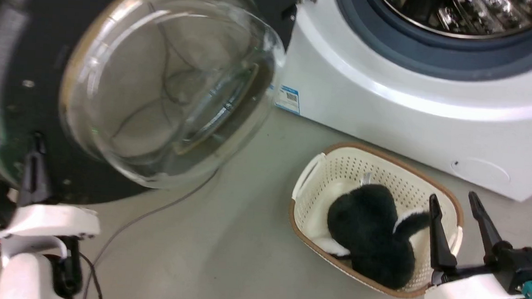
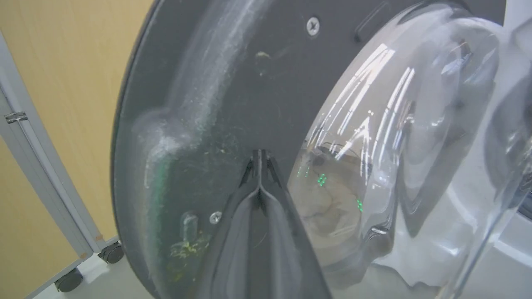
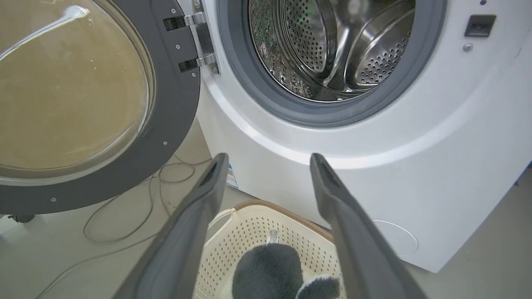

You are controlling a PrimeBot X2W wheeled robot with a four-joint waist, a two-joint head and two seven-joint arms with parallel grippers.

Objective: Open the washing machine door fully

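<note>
Washing machine door [image 1: 20, 83] hangs wide, maybe not fully; left jaws closed at it, right jaws spread, empty.

Washing machine door [image 3: 176, 120] hangs open at left, hinged to white washing machine [image 3: 415, 166]; steel drum [image 3: 332, 45] exposed. Right claw [image 3: 269, 157] spread wide, empty, over cream basket [image 3: 249, 232] holding dark fluffy toy [image 3: 266, 270]. Cable [image 3: 109, 242] loops on floor [image 3: 62, 270].
</note>
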